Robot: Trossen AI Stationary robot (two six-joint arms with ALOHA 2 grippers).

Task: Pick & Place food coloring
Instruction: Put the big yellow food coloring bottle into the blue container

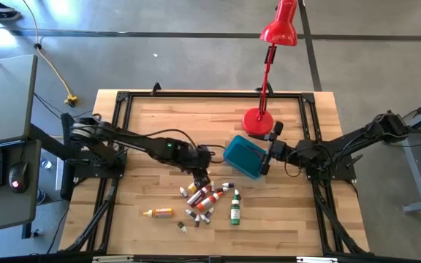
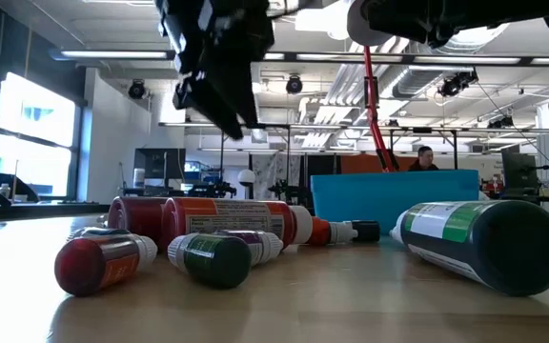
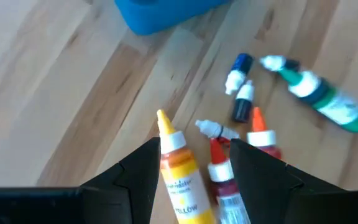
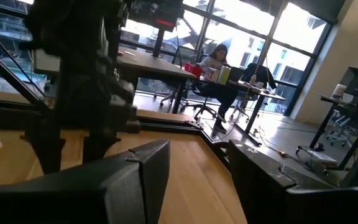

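Several small plastic dropper bottles of food coloring (image 1: 209, 200) lie on their sides in a loose cluster on the near half of the pale wooden slatted table (image 1: 137, 124). Nearest in the low view: a big dark green bottle with white-and-green label (image 2: 484, 243), a small dark green bottle (image 2: 222, 259) and a small red bottle (image 2: 103, 262), with longer red bottles touching one another just behind them. One orange-yellow bottle (image 1: 158, 212) lies apart from the cluster, toward the left arm's side. Left gripper (image 1: 203, 177), dark, two-fingered, hangs just above the cluster's far edge with fingers spread and holding nothing; in its wrist view a yellow-labelled bottle with pointed cap (image 3: 178, 171) and a red bottle with white cap (image 3: 221, 180) lie on the wood between and below the two fingers (image 3: 138, 180), while a blue-capped bottle (image 3: 238, 71) and the green bottle (image 3: 322, 96) lie beyond. Teal rectangular plastic tub (image 1: 244, 155) stands just beyond the cluster, near the table's middle. Right gripper (image 1: 268, 155), dark, two-fingered, is held high above the table on the right arm's side with fingers parted and nothing between them. Red desk lamp (image 1: 269, 73) stands on its round base at the far side of the table, behind the tub. One seated person (image 4: 219, 65) shows at a desk in the room beyond.
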